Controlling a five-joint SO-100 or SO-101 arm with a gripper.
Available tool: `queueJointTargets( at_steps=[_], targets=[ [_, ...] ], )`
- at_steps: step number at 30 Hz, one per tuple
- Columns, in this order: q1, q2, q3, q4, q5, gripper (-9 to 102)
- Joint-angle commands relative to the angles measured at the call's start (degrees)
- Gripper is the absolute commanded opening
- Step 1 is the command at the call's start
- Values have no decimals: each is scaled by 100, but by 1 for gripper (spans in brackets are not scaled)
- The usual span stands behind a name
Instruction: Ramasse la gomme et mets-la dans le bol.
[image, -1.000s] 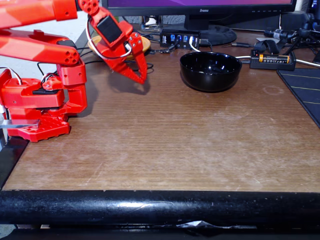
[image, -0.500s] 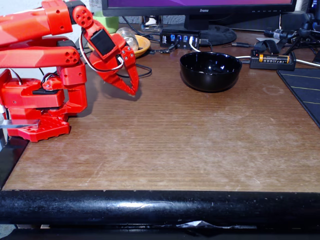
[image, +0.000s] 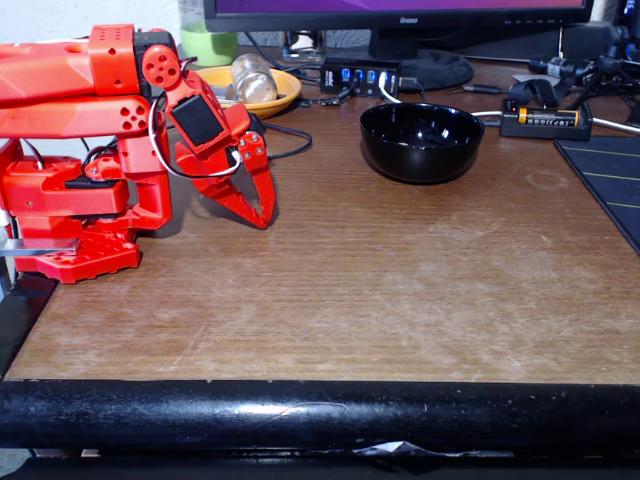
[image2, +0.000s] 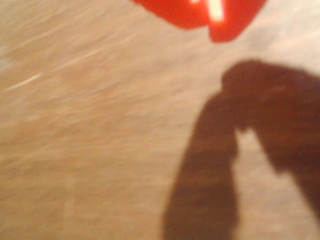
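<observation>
- While the red pincer hangs low near the worktop's back-left corner, its jaws look pressed together, gripping nothing.
- No eraser visible; bowl sits at the back edge, its black inside showing.
- I'd guess the eraser is light, slightly grippy; pinch across its short sides.
- Yellow dish, cables and USB hub crowd the back.

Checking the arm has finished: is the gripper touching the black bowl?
Apart. The fixed view shows bare table between the gripper and the black bowl.
</observation>
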Motion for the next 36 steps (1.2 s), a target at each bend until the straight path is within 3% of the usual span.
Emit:
queueJointTargets(
  at_steps=[1, 36],
  targets=[
    [220, 79, 202, -185, 88, -6],
    [193, 650, 264, 334, 176, -6]
  ],
)
